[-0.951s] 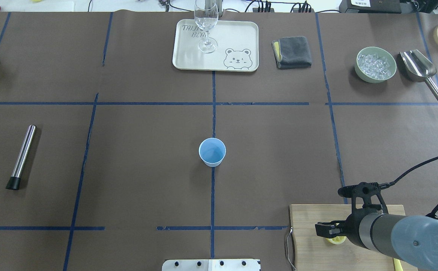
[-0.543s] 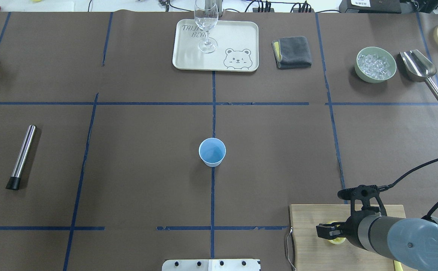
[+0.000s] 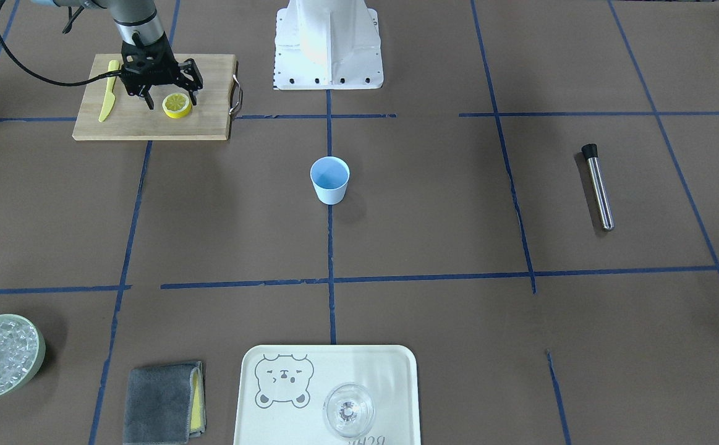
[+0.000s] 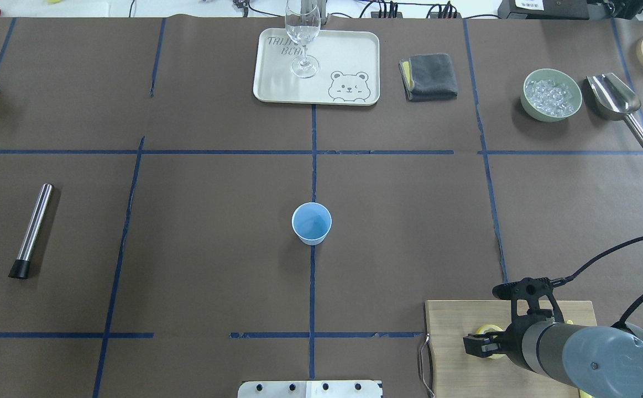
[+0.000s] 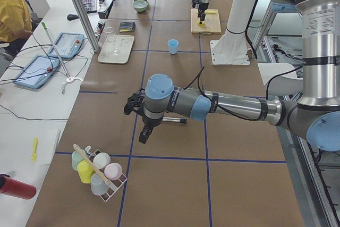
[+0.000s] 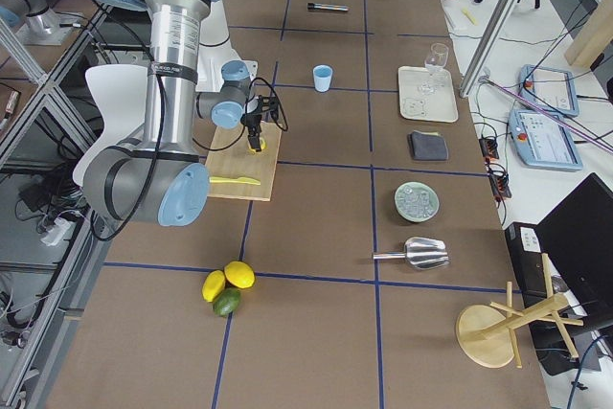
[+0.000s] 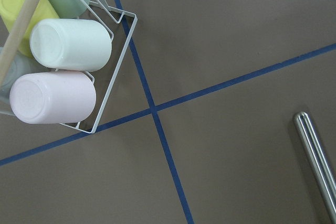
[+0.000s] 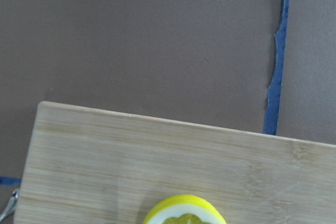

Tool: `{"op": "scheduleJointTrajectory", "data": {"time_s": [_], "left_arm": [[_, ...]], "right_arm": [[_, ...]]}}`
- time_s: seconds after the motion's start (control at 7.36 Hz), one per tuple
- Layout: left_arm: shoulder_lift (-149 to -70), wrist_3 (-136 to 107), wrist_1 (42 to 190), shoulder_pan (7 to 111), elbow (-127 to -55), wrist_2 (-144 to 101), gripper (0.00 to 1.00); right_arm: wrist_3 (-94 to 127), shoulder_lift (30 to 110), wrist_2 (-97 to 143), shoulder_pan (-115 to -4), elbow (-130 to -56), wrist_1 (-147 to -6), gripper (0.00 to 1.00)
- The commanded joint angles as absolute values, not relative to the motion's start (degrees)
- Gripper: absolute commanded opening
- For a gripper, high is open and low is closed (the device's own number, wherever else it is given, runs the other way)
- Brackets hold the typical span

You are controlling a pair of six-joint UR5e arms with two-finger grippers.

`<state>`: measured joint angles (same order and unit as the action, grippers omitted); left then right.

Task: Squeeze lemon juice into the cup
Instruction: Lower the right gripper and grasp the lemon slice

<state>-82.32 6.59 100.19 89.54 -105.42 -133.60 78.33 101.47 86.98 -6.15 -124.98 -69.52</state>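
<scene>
The right gripper [image 3: 171, 99] hangs with fingers spread, one each side of the lemon [image 3: 177, 105], on the cutting board [image 3: 211, 125] in the front-facing view's upper left. A yellow knife [image 3: 108, 93] lies near the board's left edge. The cup [image 3: 329, 179] stands upright mid-frame, well apart, with open brown table [image 3: 433, 204] between them.

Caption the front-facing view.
Open right gripper at small yellow sliced lemon on wooden board; light-blue plastic cup stands mid-table.

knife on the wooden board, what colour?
Yellow. The slim yellow knife shows best in the exterior front-facing view.
</scene>
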Motion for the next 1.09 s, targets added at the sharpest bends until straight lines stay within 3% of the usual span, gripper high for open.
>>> {"op": "scheduleJointTrajectory", "data": {"time_s": [0.0, 0.95], "left_arm": [[-82.35, 6.59, 100.2, 89.56, -105.47, -133.59, 1.0], [-82.27, 6.59, 100.11, 89.65, -105.64, -133.59, 1.0]], "right_arm": [[78.4, 101.34, 86.92, -5.98, -124.54, -69.52, 0.93], [78.4, 98.44, 86.84, -5.89, -122.35, -69.52, 0.85]]}}
